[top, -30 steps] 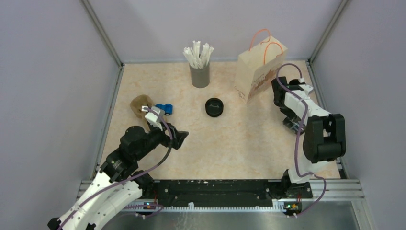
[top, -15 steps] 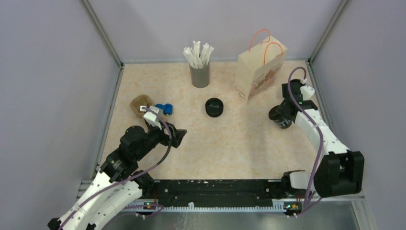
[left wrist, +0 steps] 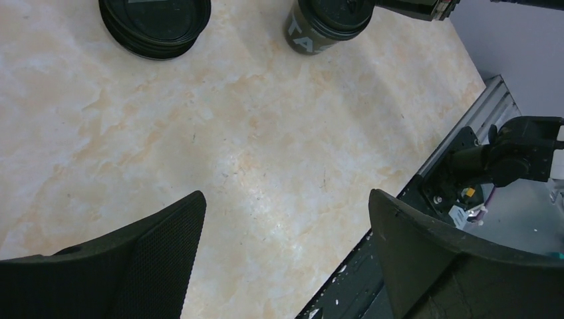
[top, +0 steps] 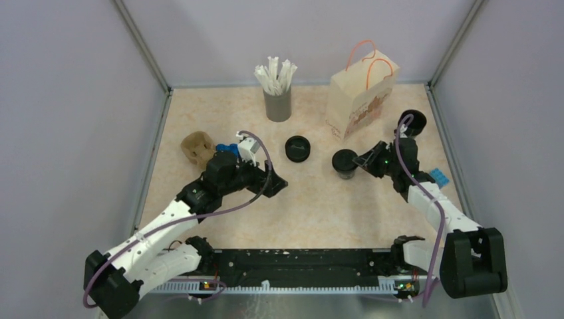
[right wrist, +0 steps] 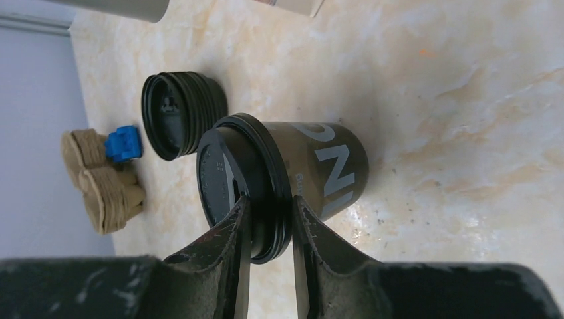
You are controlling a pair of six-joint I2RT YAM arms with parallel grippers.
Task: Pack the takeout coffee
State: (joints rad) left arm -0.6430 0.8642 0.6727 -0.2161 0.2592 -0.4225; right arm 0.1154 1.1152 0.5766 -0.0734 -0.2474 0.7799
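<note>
The takeout coffee, a black lidded cup [top: 344, 163] with pale print, stands upright on the table right of centre, in front of the paper bag [top: 359, 100]. My right gripper [top: 360, 163] is shut on the rim of its lid; the right wrist view shows the fingers [right wrist: 236, 229] pinching the rim on the cup [right wrist: 326, 166]. My left gripper [top: 277, 183] is open and empty left of centre, above bare table [left wrist: 266, 153]. The cup also shows at the top of the left wrist view [left wrist: 326, 23].
A stack of flat black lids [top: 298, 147] lies mid-table. The grey straw holder [top: 278, 103] stands at the back. A blue toy car [top: 228, 149] and a brown bundle [top: 195, 147] lie left. A small blue object [top: 437, 176] and a black round thing [top: 412, 121] are at right.
My right arm swung from the right edge to the left, carrying the cup towards the table's middle. My left arm reached forward and right towards the centre, still open.
</note>
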